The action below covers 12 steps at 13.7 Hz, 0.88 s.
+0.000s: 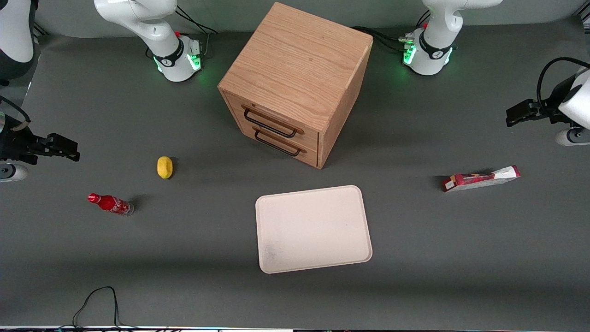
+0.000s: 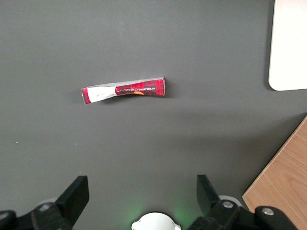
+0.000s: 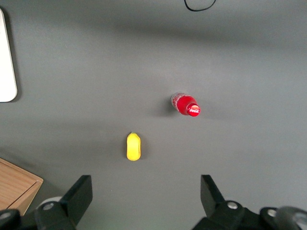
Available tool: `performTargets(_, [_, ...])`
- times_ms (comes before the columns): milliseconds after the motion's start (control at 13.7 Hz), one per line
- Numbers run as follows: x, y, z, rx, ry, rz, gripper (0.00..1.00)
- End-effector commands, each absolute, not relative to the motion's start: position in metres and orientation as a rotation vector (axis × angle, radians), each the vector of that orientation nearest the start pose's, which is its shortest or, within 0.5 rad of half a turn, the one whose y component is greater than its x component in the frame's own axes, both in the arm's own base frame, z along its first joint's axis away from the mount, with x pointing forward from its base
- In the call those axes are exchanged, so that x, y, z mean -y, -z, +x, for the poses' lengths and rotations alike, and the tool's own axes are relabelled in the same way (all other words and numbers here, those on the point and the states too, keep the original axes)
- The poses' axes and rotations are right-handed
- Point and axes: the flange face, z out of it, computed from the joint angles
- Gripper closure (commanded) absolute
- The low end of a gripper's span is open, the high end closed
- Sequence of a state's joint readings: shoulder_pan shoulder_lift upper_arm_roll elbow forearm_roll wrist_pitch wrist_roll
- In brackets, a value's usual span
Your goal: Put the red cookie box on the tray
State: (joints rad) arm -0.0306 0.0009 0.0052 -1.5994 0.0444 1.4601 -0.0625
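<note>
Hovering open pincer (image 2: 139,194), cookie box (image 2: 123,90) crosswise

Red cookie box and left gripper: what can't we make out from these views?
- Long slim dark-red cardboard cookie box: front view too small to read print; its underside is hidden against the table.
- Left gripper: open above the table near the box; wrist view's edge cuts off the finger bases.
- Cream-white rectangular tray: wrist view shows only a corner.

Your left arm is glossy white with a black collar ring; its base (image 1: 426,55) glows green. A black cable loops above the raised black gripper (image 1: 510,116), fingers (image 2: 74,194) spread.
</note>
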Motion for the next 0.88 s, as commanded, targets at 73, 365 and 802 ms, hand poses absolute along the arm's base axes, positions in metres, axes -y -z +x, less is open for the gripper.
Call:
performTargets(73, [0.012, -0.609, 0.539, 0.070, -0.225, -3.061, 0.00])
performTargets(365, [0.011, -0.605, 0.540, 0.051, -0.246, -3.059, 0.00])
performTargets(802, [0.009, -0.604, 0.537, -0.598, -0.320, -2.958, 0.00])
